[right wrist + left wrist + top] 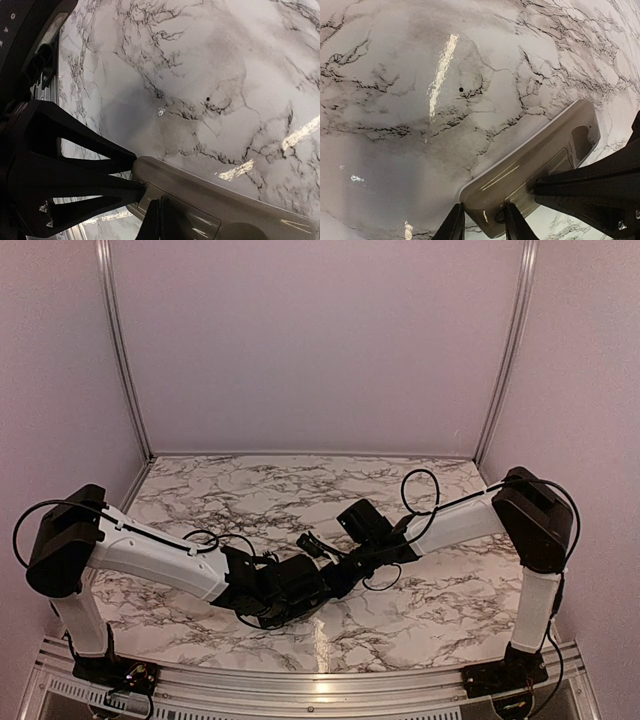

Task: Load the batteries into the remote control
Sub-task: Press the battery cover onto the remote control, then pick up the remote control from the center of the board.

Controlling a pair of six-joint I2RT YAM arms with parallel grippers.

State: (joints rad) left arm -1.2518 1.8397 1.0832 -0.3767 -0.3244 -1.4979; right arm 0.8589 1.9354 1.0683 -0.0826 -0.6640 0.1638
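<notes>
I have the remote (530,165) at the near centre of the bench (395,100), grey back up so the battery side faces my tools. The left tool (483,209) is part open around the remote's left end. I judge it is there to stop the handset sliding or twisting while the other arm works on it. The right tool (160,212) comes in from the right with its tips drawn to a slit, nothing visible between them, resting at the edge of a rectangular panel (185,215) in the back. That looks to me like pressing or prying, not carrying. I cannot tell whether the panel is a fitted cover or the open recess. Neither battery shows in any view, and from overhead both wrists crowd over the spot, hiding the remote. I also cannot tell whether it lies flat or is held off the bench
</notes>
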